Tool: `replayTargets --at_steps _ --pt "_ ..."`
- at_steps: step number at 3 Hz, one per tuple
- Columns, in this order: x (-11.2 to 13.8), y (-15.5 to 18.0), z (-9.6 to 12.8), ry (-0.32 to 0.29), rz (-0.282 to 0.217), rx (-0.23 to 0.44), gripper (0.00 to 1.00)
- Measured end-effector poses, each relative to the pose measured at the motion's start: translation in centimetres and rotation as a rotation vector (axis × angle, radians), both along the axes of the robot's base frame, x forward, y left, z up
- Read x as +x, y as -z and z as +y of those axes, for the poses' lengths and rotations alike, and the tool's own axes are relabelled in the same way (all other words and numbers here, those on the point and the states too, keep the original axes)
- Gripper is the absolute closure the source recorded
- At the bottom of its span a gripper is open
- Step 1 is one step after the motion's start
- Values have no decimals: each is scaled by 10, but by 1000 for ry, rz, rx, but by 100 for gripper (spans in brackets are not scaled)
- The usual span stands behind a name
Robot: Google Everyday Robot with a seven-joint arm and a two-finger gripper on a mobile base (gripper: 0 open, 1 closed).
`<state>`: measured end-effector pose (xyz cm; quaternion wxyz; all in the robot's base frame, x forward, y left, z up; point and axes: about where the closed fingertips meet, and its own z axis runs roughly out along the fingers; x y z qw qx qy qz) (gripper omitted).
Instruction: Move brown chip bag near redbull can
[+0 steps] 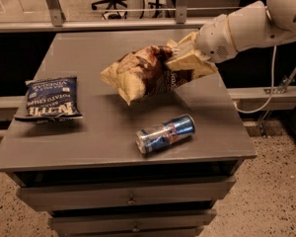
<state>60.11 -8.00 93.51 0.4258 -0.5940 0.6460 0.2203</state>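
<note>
The gripper (190, 58), upper right of centre, is clamped on the right edge of the brown chip bag (135, 75). Light, soft, crinkly: an edge pinch probably suits it.

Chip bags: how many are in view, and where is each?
2. The dark blue chip bag lies left on the table; the brown chip bag hangs from the gripper, above its right half.

We see crinkly, glossy foil on the brown chip bag (138, 75), pinched by the smooth cream plastic gripper (181, 58) at upper right. The redbull can (165, 132) gleams metallic on the matt grey table (89, 137).
</note>
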Motion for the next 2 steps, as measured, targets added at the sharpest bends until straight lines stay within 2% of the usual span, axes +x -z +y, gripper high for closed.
replayTargets --at_steps 1,2 --pt "-20 19 -9 -57 76 -33 99" --pt "-26 35 -16 -66 117 -48 77"
